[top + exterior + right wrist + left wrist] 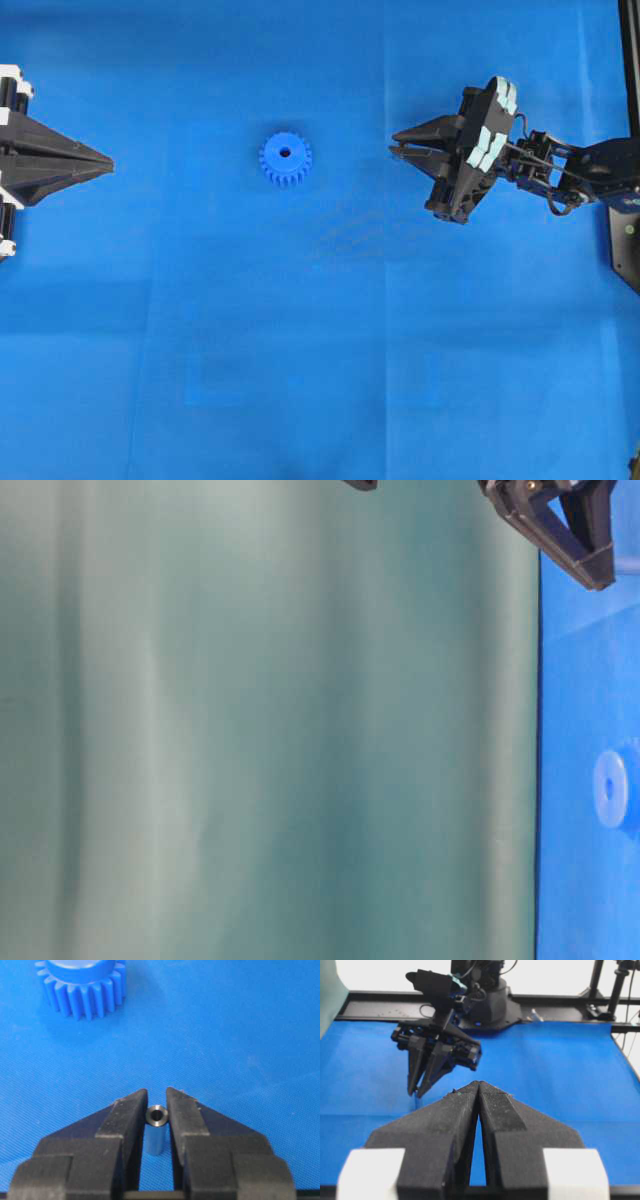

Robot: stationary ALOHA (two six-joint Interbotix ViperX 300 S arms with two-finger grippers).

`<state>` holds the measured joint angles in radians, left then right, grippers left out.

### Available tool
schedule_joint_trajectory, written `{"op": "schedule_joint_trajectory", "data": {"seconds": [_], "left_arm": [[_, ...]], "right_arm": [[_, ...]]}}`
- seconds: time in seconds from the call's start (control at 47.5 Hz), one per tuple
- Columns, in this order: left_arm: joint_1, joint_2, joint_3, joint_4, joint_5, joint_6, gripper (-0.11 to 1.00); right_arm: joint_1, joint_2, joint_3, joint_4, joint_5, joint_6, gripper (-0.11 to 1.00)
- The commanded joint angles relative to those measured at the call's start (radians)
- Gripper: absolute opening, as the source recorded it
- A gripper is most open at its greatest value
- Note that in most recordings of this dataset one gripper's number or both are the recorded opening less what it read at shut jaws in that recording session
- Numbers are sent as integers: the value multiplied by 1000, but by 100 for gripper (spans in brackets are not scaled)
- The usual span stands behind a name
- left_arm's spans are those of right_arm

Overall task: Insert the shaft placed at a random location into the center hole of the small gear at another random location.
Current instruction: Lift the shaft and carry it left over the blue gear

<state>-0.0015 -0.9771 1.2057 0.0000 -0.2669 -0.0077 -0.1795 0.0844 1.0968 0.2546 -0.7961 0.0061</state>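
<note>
The small gear (285, 157), bright blue with a toothed rim, lies flat on the blue mat left of centre, and its dark center hole (285, 153) faces up. My right gripper (393, 145) sits low to the gear's right, pointing at it. In the right wrist view the shaft (157, 1116), a short silvery pin with a hollow end, stands between that gripper's (156, 1094) jaws, which press on both of its sides. The gear (80, 985) lies ahead and to the left there. My left gripper (110, 160) rests at the left edge, shut and empty (479, 1083).
A blue mat (320, 350) covers the whole table. A black frame post (630, 60) runs along the right edge by the right arm's base. A green curtain (270, 720) fills most of the table-level view.
</note>
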Motion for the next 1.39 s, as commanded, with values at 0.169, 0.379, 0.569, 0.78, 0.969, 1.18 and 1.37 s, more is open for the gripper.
{"op": "schedule_joint_trajectory", "data": {"seconds": [0.169, 0.379, 0.569, 0.78, 0.969, 1.18, 1.37], "left_arm": [[2, 5, -12, 3, 2, -2, 0], [0, 3, -11, 3, 2, -9, 0], [0, 5, -11, 3, 3, -29, 0], [0, 3, -11, 3, 9, -32, 0], [0, 3, -11, 3, 12, -31, 0], [0, 3, -11, 3, 12, -31, 0], [0, 3, -11, 3, 12, -31, 0]], "right_arm": [[-3, -120, -11, -2, 69, -17, 3], [-11, -258, -38, -2, 236, -71, 3], [-11, -262, -54, -2, 272, -81, 3], [-11, -242, -80, -2, 275, -81, 3], [-3, -172, -170, 0, 279, -81, 3], [6, -67, -331, -8, 350, -87, 3], [23, -3, -443, -18, 385, -86, 3]]}}
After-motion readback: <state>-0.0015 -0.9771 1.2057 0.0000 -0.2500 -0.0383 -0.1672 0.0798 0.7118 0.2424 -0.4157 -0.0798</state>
